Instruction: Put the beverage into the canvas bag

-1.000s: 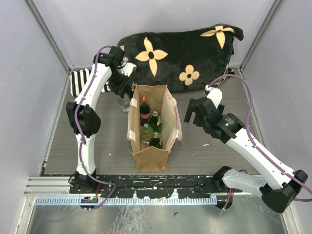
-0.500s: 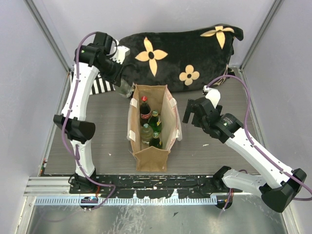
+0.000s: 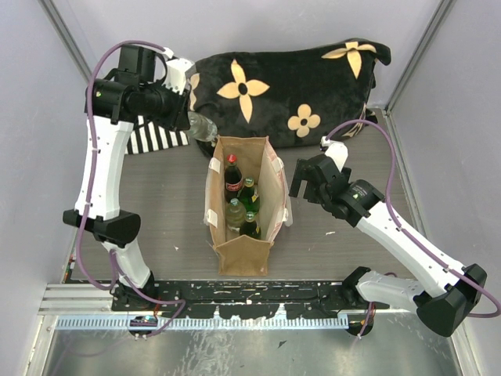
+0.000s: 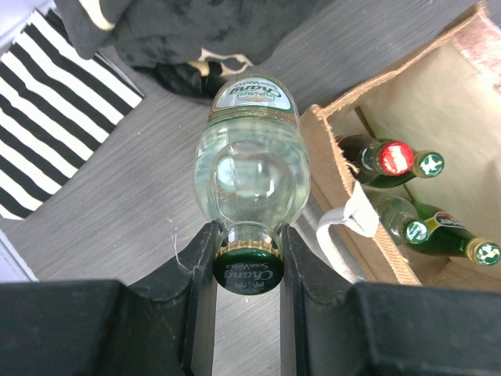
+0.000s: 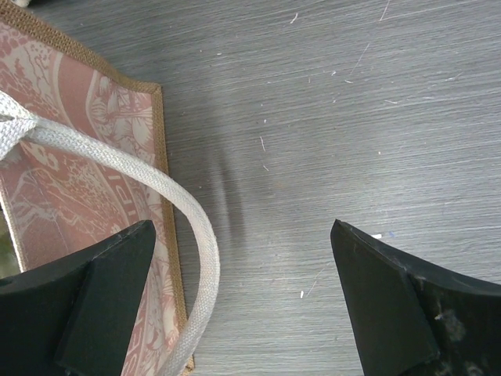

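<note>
Holding the bottle [image 4: 250, 168] by nothing more than the neck right under the cap, the left gripper [image 4: 249, 244] is pinched on it with one finger each side. It's up in the air off the back-left corner of the bag [image 3: 244, 252], not over the opening yet. The bag stands upright mid-table [image 3: 172, 204], between the two arms. My main worry is that grip: glass, heavy with liquid, and it looks tilted rather than hanging straight, so I'd guess a quick swing could make it pivot or slide out. Second worry is the bag itself. It's soft-sided and it's got a cola [image 3: 232, 176] and some green bottles [image 3: 249, 193] crowded toward the left side, caps up. Coming in low, the bottle's base could catch the rim and fold it or tip the whole bag, or clank into those caps. The free room looks to be on the bag's right side, so it has to clear the near rim and the caps first. The right gripper [image 5: 243, 235] is spread wide, holding nothing, just beside the bag's right wall with the handle [image 5: 156, 188] looping past one finger, so the bag isn't braced. The cushion [image 3: 290, 78] sits right behind and the striped cloth [image 4: 55, 102] is below the left arm.
</note>
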